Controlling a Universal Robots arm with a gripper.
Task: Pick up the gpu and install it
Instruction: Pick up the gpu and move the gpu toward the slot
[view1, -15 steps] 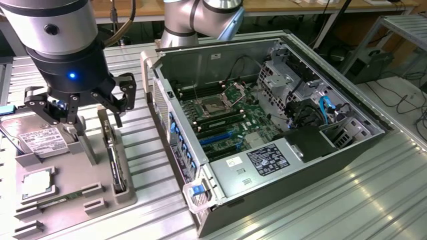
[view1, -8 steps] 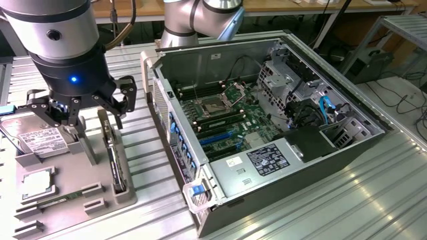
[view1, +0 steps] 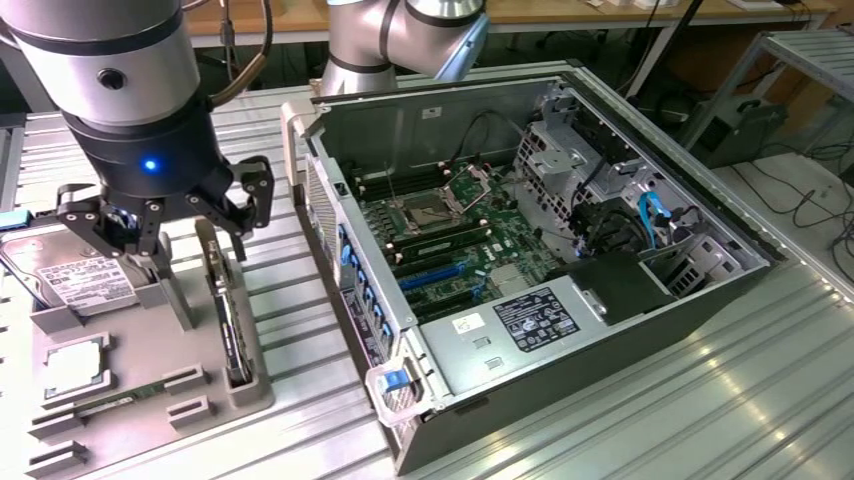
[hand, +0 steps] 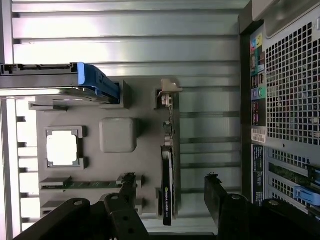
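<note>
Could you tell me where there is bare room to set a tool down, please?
Bare: the ribbed table on the exterior view's right of the computer case. Narrow: the strip between case and grey tray. Crowded: the tray, with hard drive, gpu and the open pincer above.

Black-edged gpu (hand: 167, 185), silver bracket (hand: 170, 88); plain grey fixture (hand: 146, 150); green motherboard (view1: 461, 225), blue slots (view1: 427, 276); ribbed silver table (hand: 125, 45); blue hard-drive caddy (hand: 97, 82); perforated grey case back (hand: 292, 85).

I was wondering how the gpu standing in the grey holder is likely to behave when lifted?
The gpu is a thin flat card, so probably stiff and fairly light. Standing on edge in the holder, it may tip if nudged sideways.
</note>
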